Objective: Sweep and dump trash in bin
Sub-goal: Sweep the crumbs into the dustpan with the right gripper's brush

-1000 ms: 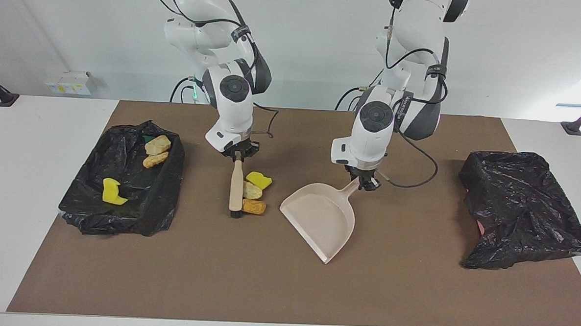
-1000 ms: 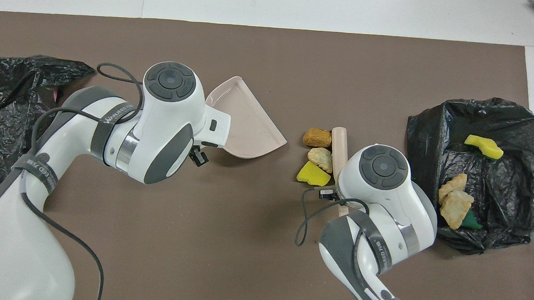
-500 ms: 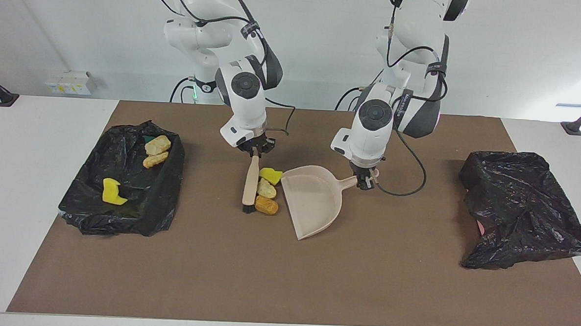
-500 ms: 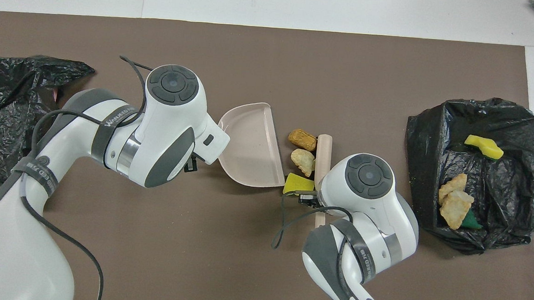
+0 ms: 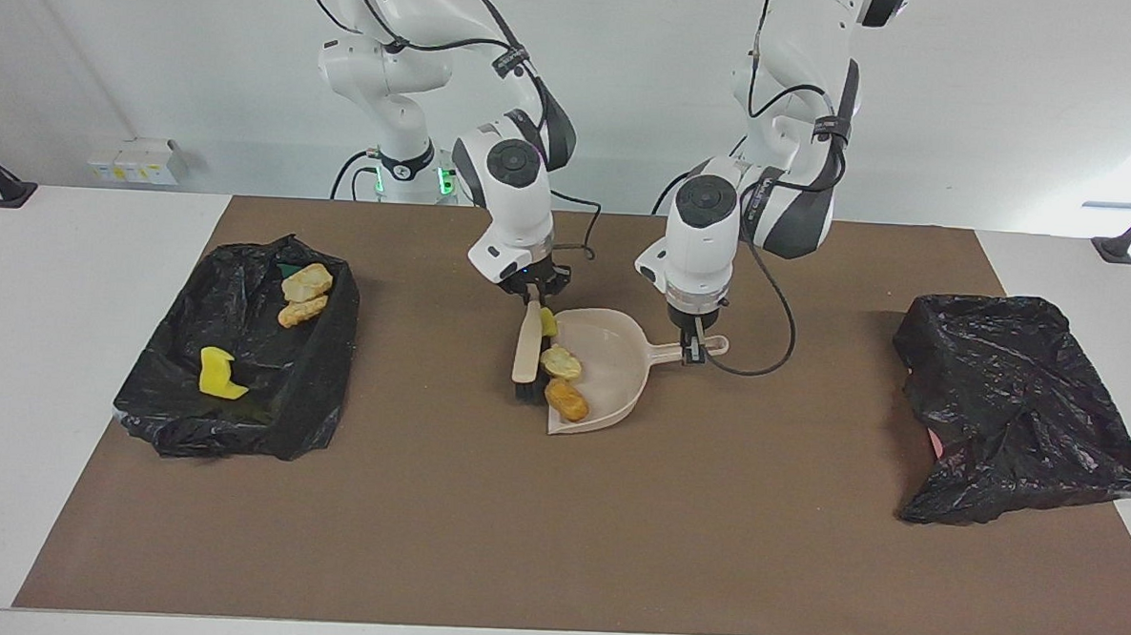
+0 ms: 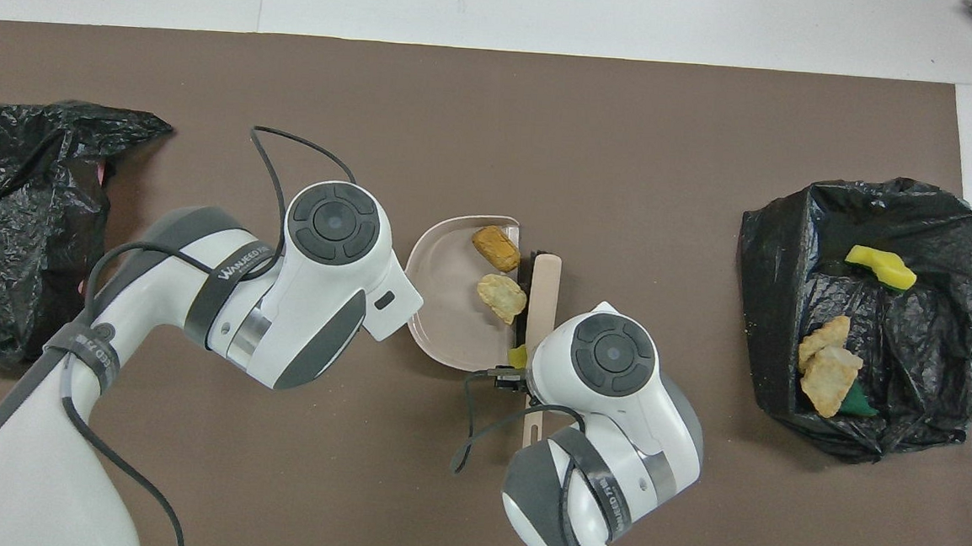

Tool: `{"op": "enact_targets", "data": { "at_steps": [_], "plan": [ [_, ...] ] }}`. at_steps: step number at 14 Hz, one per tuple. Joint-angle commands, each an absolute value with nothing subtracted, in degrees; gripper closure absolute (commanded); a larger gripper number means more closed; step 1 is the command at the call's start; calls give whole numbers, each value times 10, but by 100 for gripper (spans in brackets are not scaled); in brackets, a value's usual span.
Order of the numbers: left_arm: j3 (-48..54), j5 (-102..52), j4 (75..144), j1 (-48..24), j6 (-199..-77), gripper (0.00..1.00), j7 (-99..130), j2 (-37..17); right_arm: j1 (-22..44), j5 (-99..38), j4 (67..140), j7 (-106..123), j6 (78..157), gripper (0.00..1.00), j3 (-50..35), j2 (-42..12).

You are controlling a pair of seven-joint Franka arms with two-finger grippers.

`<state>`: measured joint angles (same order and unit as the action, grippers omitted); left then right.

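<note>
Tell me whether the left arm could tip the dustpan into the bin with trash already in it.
Probably not directly: the right arm and brush stand between the dustpan and that bin.

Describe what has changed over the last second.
The right gripper swept the beige-handled brush toward the left arm's end; the left gripper turned the beige plastic dustpan to meet it. Two of the three scraps now lie in the pan. Both grips and the black-lined bin are unchanged.

white table [image 5: 68, 334] with brown mat [image 5: 537, 526], plain white wall [image 5: 157, 52]
</note>
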<state>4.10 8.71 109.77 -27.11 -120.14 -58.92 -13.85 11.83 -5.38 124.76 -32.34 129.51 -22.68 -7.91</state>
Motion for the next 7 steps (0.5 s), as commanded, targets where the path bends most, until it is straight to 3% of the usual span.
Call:
{"op": "enact_targets", "data": {
  "at_steps": [1, 7],
  "plan": [
    [36, 92, 1160, -284, -1258, 100, -585, -102, 151, -85, 1217, -344, 1303, 100, -229, -90],
    [36, 92, 1175, -276, -1273, 100, -616, -98, 127, -88, 1146, -339, 1152, 100, -225, -37]
  ]
}}
